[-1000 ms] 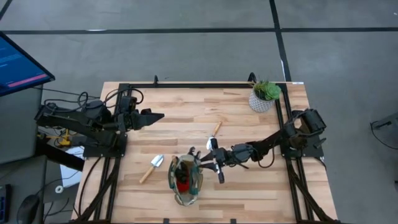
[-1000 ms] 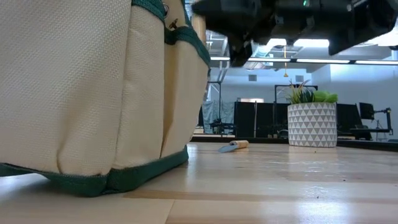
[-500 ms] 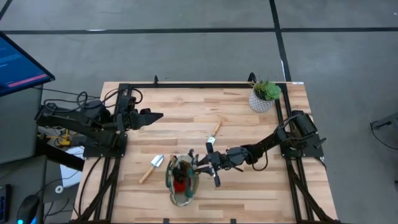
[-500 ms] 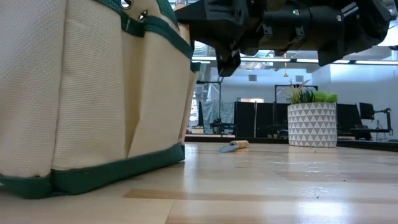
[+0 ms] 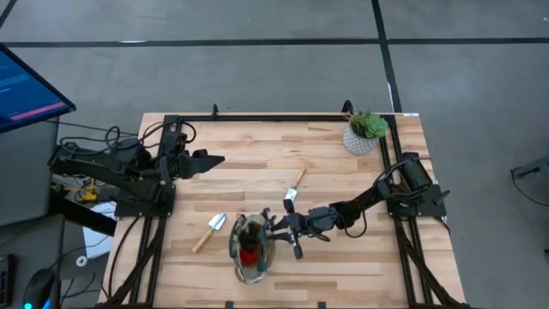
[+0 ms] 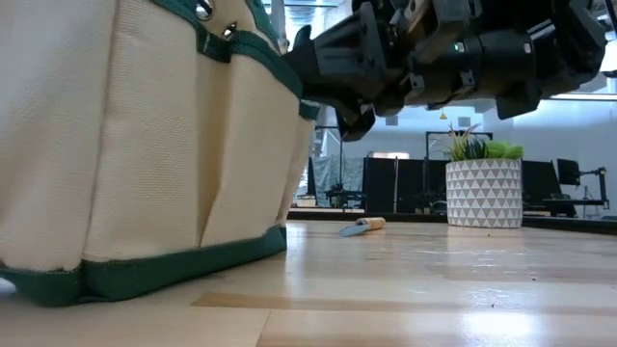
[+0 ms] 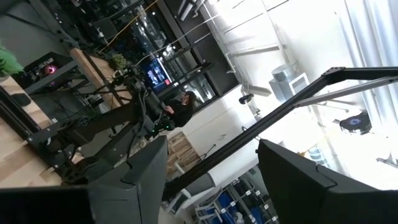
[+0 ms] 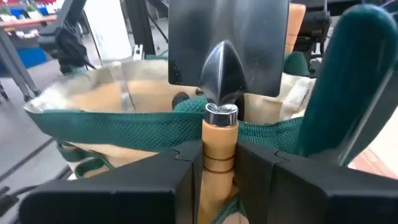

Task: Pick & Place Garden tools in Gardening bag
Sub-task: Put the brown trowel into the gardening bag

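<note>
The gardening bag (image 5: 255, 249) sits near the table's (image 5: 343, 257) front edge, its mouth crowded with tools — a red item (image 5: 250, 254) among them — and a green loop handle (image 8: 348, 81) rises beside the right gripper (image 5: 276, 226), which reaches in at the rim clamping a trowel (image 8: 225, 68). One trowel (image 5: 211, 230) lies just left of the bag, another (image 5: 295, 183) behind it; the plant pot (image 5: 361, 135) blocks the far right corner. Bare wood stays open across the middle and right front — the left gripper (image 5: 214, 160) hangs well apart.

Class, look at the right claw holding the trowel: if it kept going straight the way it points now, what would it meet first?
Most likely the gardening bag. The right claw holds the trowel blade up at the bag's green rim, so trowel or claw would meet the bag first; exact depth is unclear.
</note>
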